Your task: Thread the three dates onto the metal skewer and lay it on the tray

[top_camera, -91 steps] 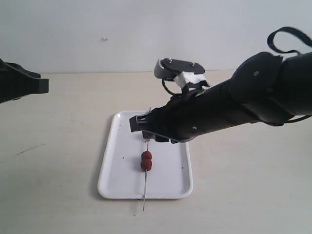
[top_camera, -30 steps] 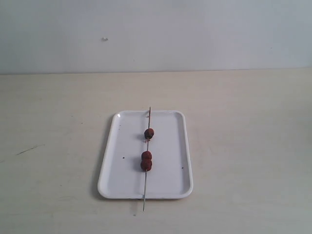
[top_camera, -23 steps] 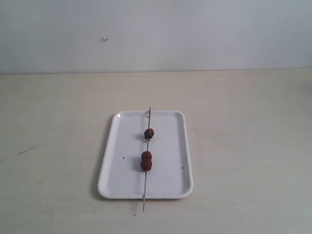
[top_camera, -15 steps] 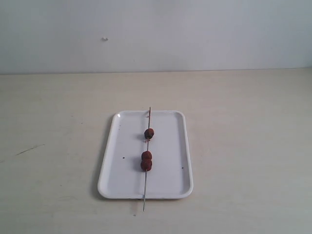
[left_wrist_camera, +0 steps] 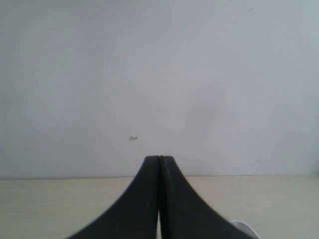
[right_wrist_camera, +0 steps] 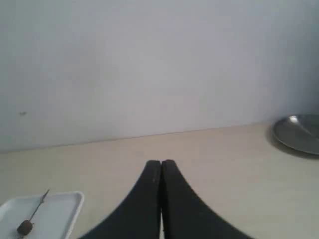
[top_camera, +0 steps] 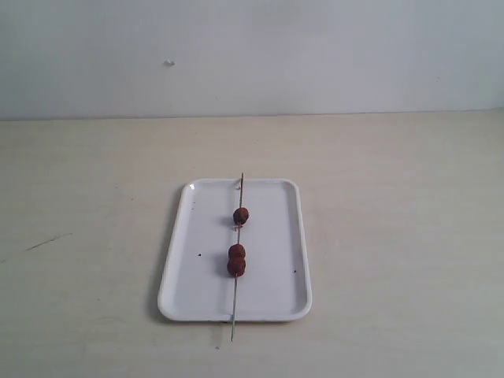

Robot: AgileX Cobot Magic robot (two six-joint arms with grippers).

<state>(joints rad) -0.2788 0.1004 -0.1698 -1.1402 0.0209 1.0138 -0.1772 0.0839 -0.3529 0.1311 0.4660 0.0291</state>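
While the black, tapered left fingers (left_wrist_camera: 159, 162) and right fingers (right_wrist_camera: 160, 164) sit pressed shut, empty, the thin grey metal skewer (top_camera: 239, 235) lies lengthwise on the white round-cornered tray (top_camera: 201, 276), well clear of both. Three wrinkled reddish-brown dates (top_camera: 236, 259) are threaded: two touching, one apart.

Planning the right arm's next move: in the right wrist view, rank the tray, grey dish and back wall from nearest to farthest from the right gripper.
1. The tray, close beside the right gripper.
2. The grey dish, farther out on the table, on the opposite side.
3. The back wall, beyond the table's far edge.
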